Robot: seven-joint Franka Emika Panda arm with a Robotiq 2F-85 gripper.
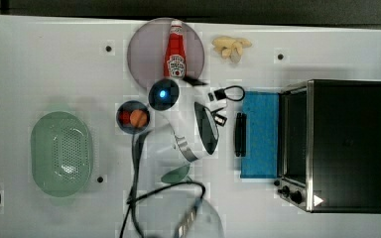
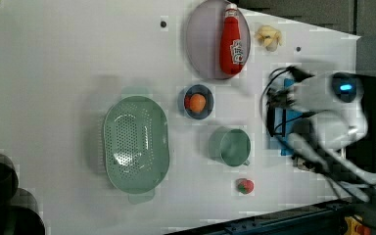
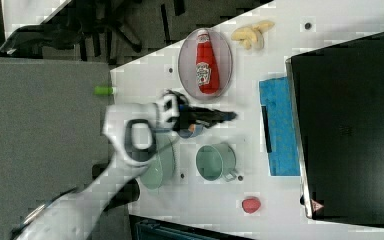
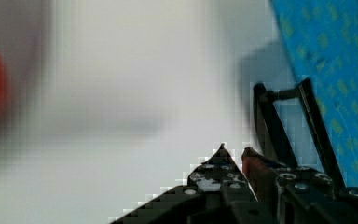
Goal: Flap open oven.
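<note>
The oven point(image 1: 347, 144) stands at the top view's right, black on top with knobs on its front corner. Its blue-tinted glass door point(image 1: 260, 134) hangs open with its outer edge above the table, and the dark bar handle point(image 1: 240, 134) runs along the door's outer edge. My gripper point(image 1: 222, 116) hovers a short way off the handle, on the side away from the oven. In the wrist view the gripper point(image 4: 234, 149) has its tips a narrow gap apart with nothing between them, and the handle point(image 4: 268, 126) and door point(image 4: 335, 70) lie just beyond.
A ketchup bottle point(image 1: 175, 49) lies on a grey plate point(image 1: 144, 54). Close to the arm are a small bowl point(image 1: 134, 118) holding something orange and a green mug point(image 2: 229, 146). A green colander point(image 1: 62, 153), pale food pieces point(image 1: 232, 47) and a red strawberry point(image 2: 245, 186) also lie on the table.
</note>
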